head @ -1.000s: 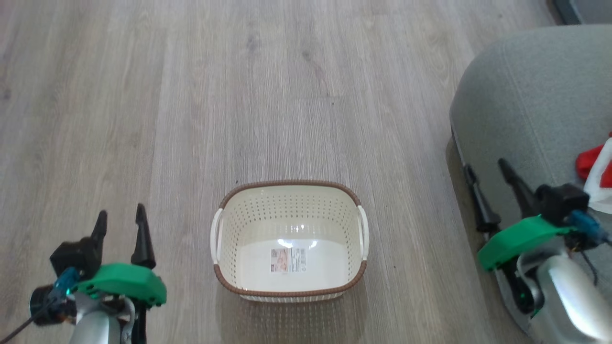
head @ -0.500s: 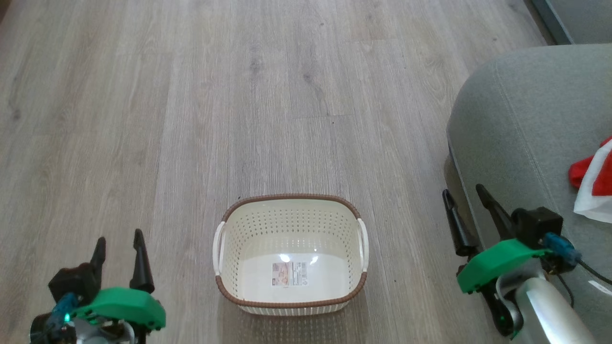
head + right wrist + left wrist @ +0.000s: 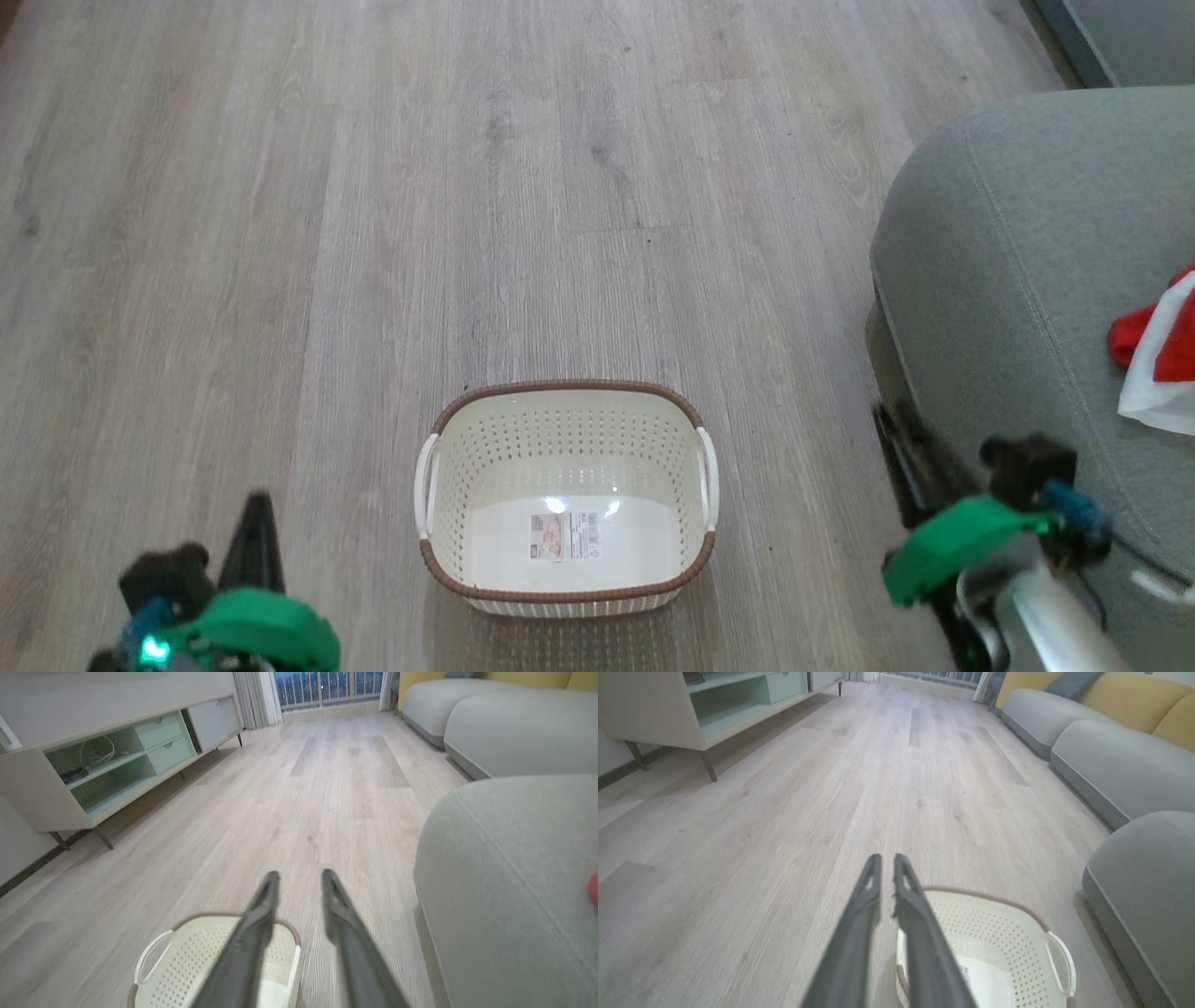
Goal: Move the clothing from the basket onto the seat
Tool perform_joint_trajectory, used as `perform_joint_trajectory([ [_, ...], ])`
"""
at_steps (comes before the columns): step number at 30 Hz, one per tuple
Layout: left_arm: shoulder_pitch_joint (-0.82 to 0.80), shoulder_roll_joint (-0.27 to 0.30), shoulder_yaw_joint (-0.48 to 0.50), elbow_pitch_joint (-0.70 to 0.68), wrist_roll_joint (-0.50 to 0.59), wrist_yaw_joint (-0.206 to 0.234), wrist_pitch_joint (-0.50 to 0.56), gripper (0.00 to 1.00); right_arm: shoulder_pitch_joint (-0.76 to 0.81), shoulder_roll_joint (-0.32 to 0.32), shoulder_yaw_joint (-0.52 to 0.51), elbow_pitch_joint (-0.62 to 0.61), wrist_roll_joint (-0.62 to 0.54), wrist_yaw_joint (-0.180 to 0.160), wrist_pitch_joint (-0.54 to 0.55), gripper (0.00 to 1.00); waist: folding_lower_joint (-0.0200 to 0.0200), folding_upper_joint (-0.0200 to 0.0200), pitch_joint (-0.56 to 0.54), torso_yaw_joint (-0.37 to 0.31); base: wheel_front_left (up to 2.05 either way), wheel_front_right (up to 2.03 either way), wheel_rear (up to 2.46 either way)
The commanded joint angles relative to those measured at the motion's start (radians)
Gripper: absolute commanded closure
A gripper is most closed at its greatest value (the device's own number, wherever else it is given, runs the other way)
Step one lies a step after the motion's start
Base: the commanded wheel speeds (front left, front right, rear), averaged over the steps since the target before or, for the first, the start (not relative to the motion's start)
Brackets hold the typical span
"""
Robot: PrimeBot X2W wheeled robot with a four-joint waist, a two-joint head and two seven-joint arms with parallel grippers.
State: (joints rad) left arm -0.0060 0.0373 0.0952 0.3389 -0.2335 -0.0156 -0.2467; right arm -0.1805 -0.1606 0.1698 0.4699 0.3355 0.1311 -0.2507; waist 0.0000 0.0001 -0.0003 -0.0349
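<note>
Head camera up: the basket (image 3: 565, 384) sits on the wooden floor (image 3: 373, 233) at six o'clock in my picture, its bare cream bottom and label sticker (image 3: 563, 535) showing. The clothing (image 3: 1158, 359), a red and white bundle, lies on the seat (image 3: 1008, 261) at the three o'clock edge, cut off by the frame. My right hand (image 3: 299, 875) hangs blurred at about three o'clock from the basket, just beside the seat's near corner, and the clothing lies at roughly two o'clock from it, apart, not touched. On its wrist camera the fingers stand spread with a clear gap and nothing between them; a speck of red peeks in at three o'clock. My left hand (image 3: 886, 859) is at eight o'clock from the basket, so the clothing is well apart from it, across the basket towards three o'clock. Its fingers are drawn almost together, a thin slit left between the tips, gripping nothing.
</note>
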Motion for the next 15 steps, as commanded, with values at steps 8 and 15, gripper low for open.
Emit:
perform_joint_trajectory([
  [8,0.003,-0.002,0.007,0.025,-0.067,-0.006,0.024,1.00,0.022,0.007,-0.012,0.011,0.064,0.000,0.021,1.00,0.0000,-0.0001,0.000,0.002,0.00,0.00,0.00],
  [15,0.000,-0.001,0.004,0.015,-0.145,-0.012,0.041,1.00,0.025,0.013,-0.028,-0.003,0.135,0.000,0.041,1.00,0.0000,-0.0001,0.000,0.004,0.00,0.00,0.00],
])
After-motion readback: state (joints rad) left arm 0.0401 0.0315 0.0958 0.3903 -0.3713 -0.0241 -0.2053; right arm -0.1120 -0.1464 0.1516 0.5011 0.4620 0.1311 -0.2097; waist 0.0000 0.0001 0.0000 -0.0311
